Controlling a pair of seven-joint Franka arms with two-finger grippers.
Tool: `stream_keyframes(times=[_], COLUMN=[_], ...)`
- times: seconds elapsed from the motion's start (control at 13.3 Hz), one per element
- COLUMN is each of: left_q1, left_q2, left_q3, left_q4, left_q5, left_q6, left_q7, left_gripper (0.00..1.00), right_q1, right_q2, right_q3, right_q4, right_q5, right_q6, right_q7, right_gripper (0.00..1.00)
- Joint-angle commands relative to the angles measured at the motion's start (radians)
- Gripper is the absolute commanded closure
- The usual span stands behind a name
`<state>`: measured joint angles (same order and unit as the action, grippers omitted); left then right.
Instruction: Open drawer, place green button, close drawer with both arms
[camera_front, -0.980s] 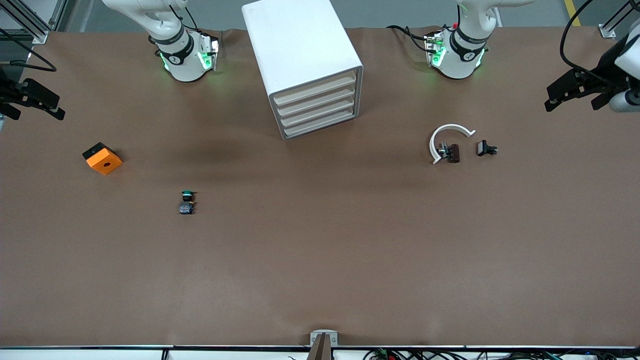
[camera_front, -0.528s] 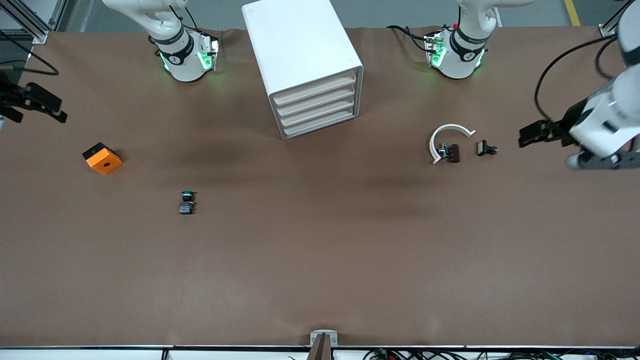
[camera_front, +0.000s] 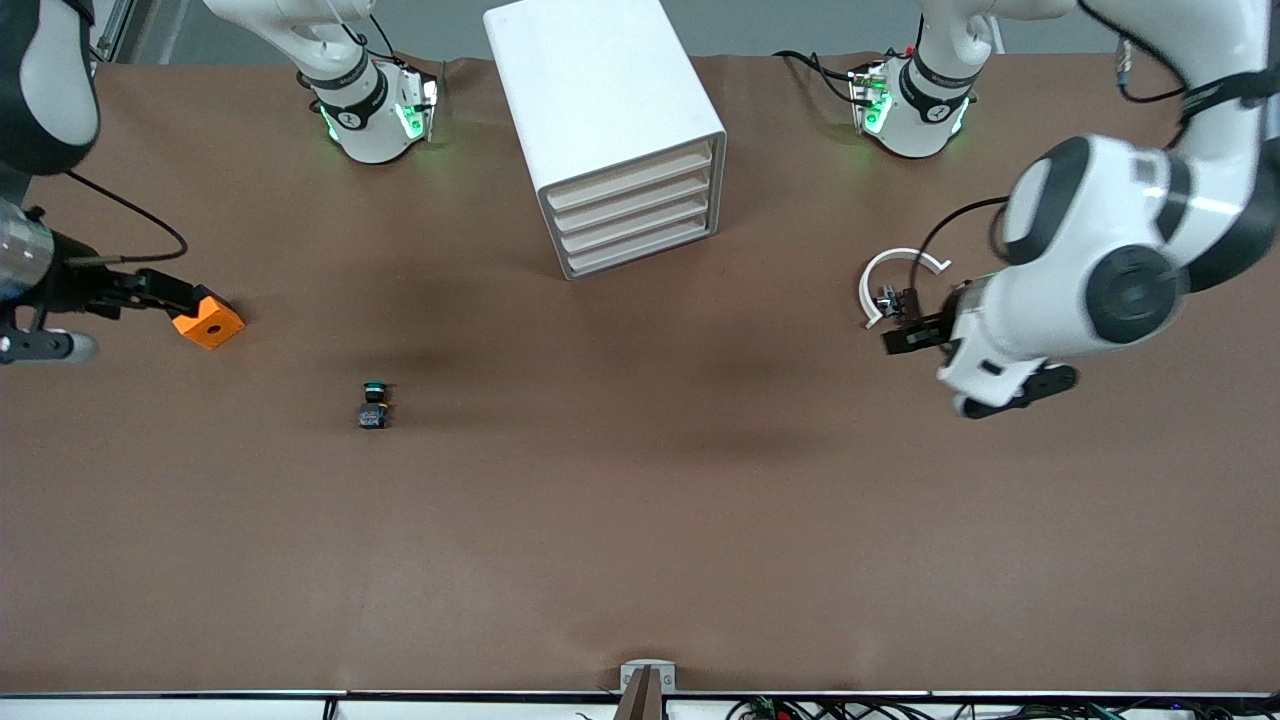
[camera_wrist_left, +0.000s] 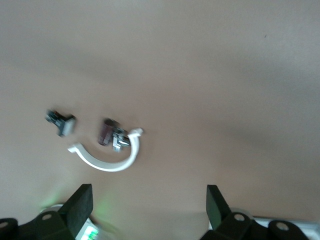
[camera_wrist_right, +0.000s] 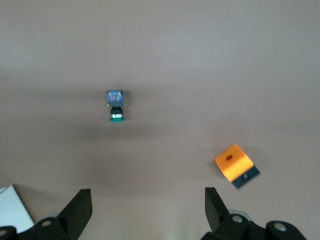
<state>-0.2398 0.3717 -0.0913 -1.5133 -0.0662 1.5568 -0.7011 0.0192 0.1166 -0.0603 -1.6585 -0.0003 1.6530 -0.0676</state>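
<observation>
The white cabinet (camera_front: 600, 100) stands at the table's middle near the arm bases, all four drawers shut. The drawer (camera_front: 636, 222), third from the top, has a pale beige front. The button (camera_front: 374, 402), green cap on a black body, lies on the bare table toward the right arm's end; it also shows in the right wrist view (camera_wrist_right: 116, 106). My left gripper (camera_front: 903, 338) is open and empty over the table beside the white ring; its own view shows it too (camera_wrist_left: 147, 197). My right gripper (camera_front: 150, 292) is open and empty over the table beside the orange cube (camera_front: 208, 322); its own view shows it too (camera_wrist_right: 147, 200).
The orange cube with a hole also shows in the right wrist view (camera_wrist_right: 236, 165). The white ring (camera_front: 893, 272) with small black parts lies toward the left arm's end; the left wrist view shows the ring (camera_wrist_left: 107, 162) and a black part (camera_wrist_left: 61, 122). The table is brown.
Both arms have swung in from the table's ends. The left gripper now hangs over the white ring's parts and the right gripper has come down beside the orange cube. Nothing on the table moved.
</observation>
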Motion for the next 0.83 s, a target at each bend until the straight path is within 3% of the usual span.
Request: stream_keyframes(times=[0.0, 0.45, 0.75], left_q1=[-0.074, -0.133, -0.219], left_q2=[0.087, 0.245, 0.332], left_q3=[-0.002, -0.002, -0.002], left_q4=[0.033, 0.033, 0.025], left_q5=[-0.068, -0.317, -0.414], left_q6=[0.031, 0.063, 0.065], left_q7=[-0.262, -0.768, -0.978], left_gripper=[0.00, 0.00, 0.00], right_q1=[0.048, 0.136, 0.196], right_q2=[0.055, 0.055, 0.153], right_q3=[0.000, 0.000, -0.001], right_q4=[-0.021, -0.369, -0.481], right_q5=[0.035, 0.054, 0.052], right_q6=[0.095, 0.558, 0.830], right_q7=[0.085, 0.225, 0.354], right_gripper=[0.00, 0.00, 0.00])
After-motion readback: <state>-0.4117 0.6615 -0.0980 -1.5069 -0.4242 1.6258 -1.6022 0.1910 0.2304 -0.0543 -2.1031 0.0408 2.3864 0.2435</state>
